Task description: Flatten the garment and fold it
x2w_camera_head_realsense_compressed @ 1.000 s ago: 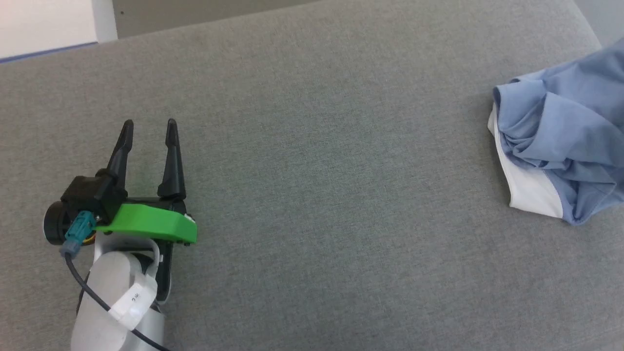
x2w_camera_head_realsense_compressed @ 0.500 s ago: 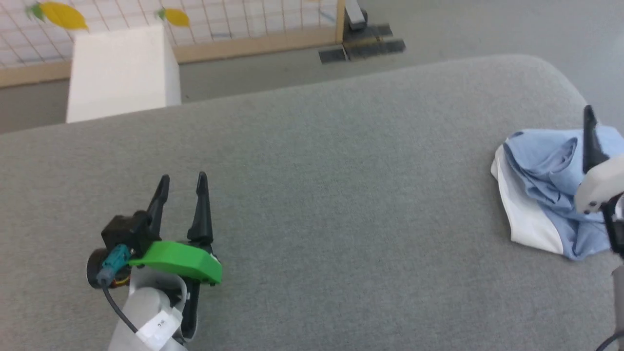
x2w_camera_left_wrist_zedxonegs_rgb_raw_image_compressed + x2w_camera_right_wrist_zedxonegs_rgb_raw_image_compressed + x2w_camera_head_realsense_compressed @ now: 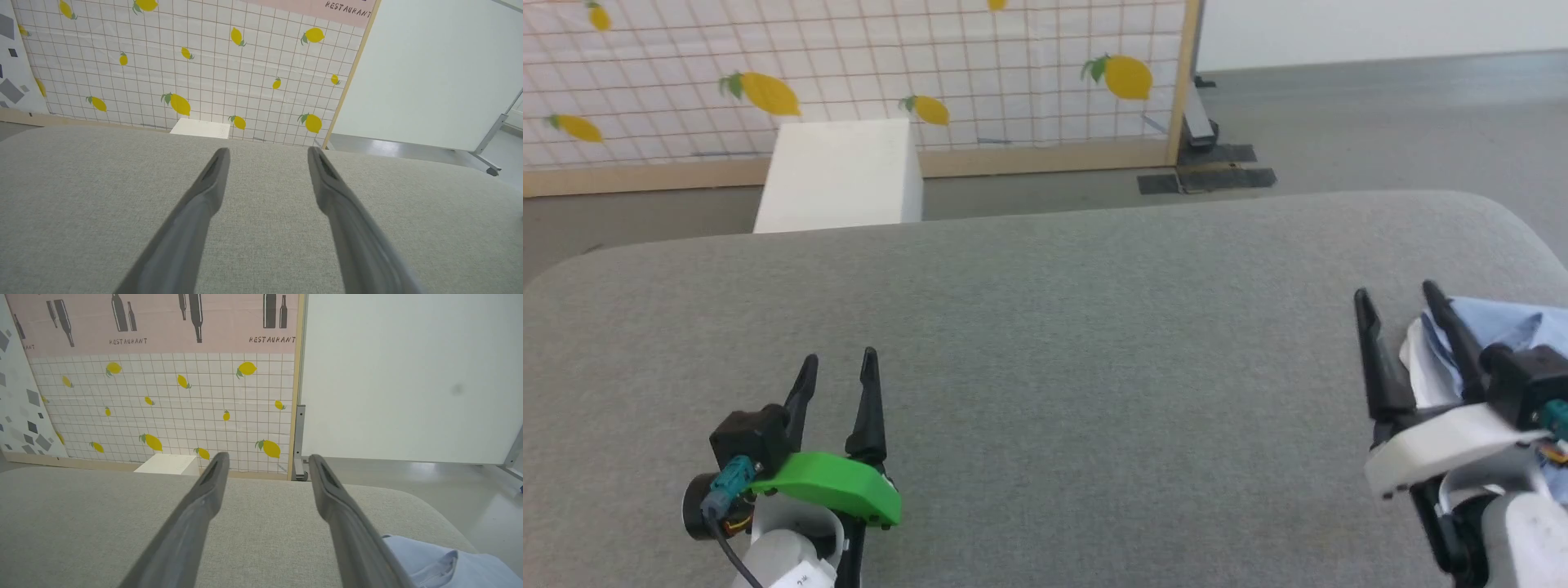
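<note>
The light blue garment (image 3: 1511, 322) lies crumpled at the right edge of the grey cushioned surface (image 3: 1045, 327), its white part (image 3: 1417, 359) showing on the left side, and the right arm covers much of it. In the right wrist view the garment (image 3: 441, 563) sits at the lower right. My right gripper (image 3: 1396, 298) hovers over the garment's left edge, open, with nothing between its fingers. My left gripper (image 3: 839, 366) is open and empty above the bare surface at the lower left, far from the garment.
A white box (image 3: 841, 175) stands on the floor behind the surface. Behind it is a lemon-patterned grid panel (image 3: 849, 73) with a wooden frame, and to the right a white board on a metal stand (image 3: 408, 375). The surface's far edge curves down at the right (image 3: 1503, 220).
The head camera has tilted up, bringing the floor, box and lemon panel into view. The right gripper has come fully into view over the garment's left edge. The left gripper stays open.
</note>
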You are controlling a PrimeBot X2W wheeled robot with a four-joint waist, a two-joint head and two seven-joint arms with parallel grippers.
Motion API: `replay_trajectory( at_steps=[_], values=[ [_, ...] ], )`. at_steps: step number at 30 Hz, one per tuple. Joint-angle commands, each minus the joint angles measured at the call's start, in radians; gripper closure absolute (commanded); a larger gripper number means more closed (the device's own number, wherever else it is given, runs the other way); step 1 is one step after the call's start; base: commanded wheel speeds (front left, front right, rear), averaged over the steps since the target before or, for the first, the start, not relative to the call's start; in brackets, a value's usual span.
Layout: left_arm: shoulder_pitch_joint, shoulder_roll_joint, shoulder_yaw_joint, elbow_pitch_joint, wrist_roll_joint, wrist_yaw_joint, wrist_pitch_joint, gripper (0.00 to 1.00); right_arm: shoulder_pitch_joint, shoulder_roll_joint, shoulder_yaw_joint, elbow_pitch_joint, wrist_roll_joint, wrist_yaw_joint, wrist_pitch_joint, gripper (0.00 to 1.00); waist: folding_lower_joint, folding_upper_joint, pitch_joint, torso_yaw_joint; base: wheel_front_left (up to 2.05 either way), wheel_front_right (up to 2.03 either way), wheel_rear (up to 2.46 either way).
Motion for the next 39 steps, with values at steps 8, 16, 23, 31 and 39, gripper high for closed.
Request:
replay_trajectory(
  at_steps=[8,16,23,31,39],
  values=[
    [0.043,-0.007,-0.014,0.004,-0.001,-0.001,-0.004,0.00,0.114,0.053,0.015,0.002,-0.006,-0.002,-0.066,0.00,0.0001,0.0000,-0.044,0.069,0.00,0.00,0.00],
    [0.080,-0.010,-0.018,-0.001,0.009,0.005,-0.004,0.00,0.162,0.080,0.017,0.033,-0.048,-0.002,-0.113,0.00,0.0001,0.0000,-0.051,0.075,0.00,0.00,0.00],
    [0.090,-0.011,-0.020,-0.002,0.009,0.007,-0.004,0.00,0.164,0.085,0.007,0.037,-0.042,-0.002,-0.124,0.00,0.0001,0.0000,-0.049,0.077,0.00,0.00,0.00],
    [0.076,-0.006,-0.019,0.000,0.001,0.003,0.001,1.00,0.157,0.082,0.010,0.040,-0.040,0.000,-0.112,1.00,0.0001,0.0000,-0.047,0.078,0.00,0.00,0.00],
    [0.078,-0.007,-0.018,-0.007,0.007,0.005,0.007,1.00,0.156,0.082,0.011,0.038,-0.043,0.000,-0.109,1.00,0.0001,0.0000,-0.046,0.077,0.00,0.00,0.00]
  ],
)
